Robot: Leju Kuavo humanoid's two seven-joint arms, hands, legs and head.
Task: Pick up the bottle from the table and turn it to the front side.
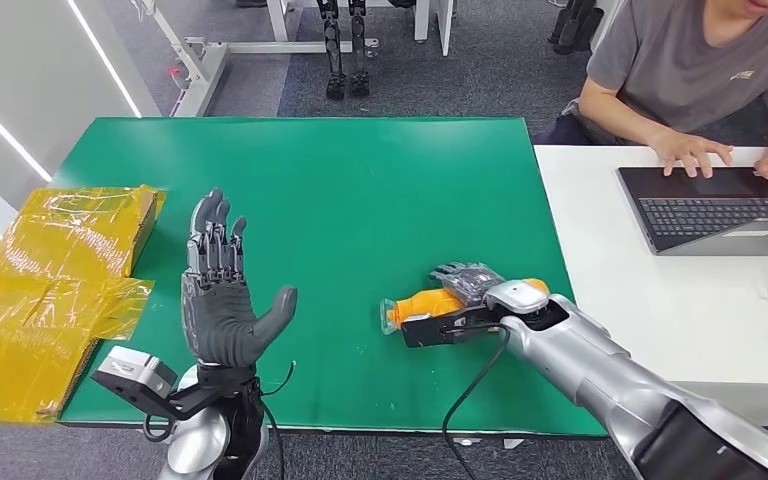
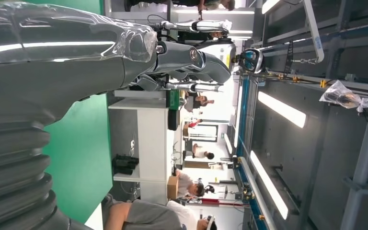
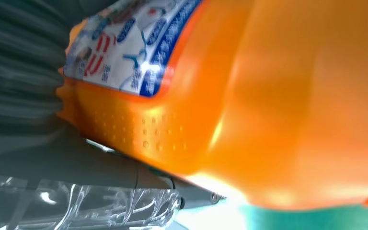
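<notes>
Table: green top (image 1: 340, 190) takes up most of my head view, with a white desk (image 1: 660, 310) butted against its right edge.
Person: seated at the far right, hands on a laptop (image 1: 710, 208); not involved with my work.
Wrapped box: yellow package (image 1: 60, 270) on the left, partly overhanging the green top, well apart from everything I need.
Right arm: reaches in from the near right, low over the table.
Bottle: orange bottle (image 1: 422, 305) lies on its side at the near right of the table, neck pointing left; the right wrist view shows its orange body and a strip of printed label (image 3: 134, 43) pressed close to the camera.
Right hand: hand (image 1: 468, 285) wraps over the bottle's body, fingers curled across the far side. I judge it has a grip, though I can't see whether the thumb has closed underneath.
Left hand: left hand (image 1: 222, 290) is held upright at the near left, palm showing, fingers spread, holding nothing.
Progress: reach and grasp look done; bottle appears to rest on the table, so lift is not yet done.
Left to do: raise it clear, then rotate until the label front faces forward.
</notes>
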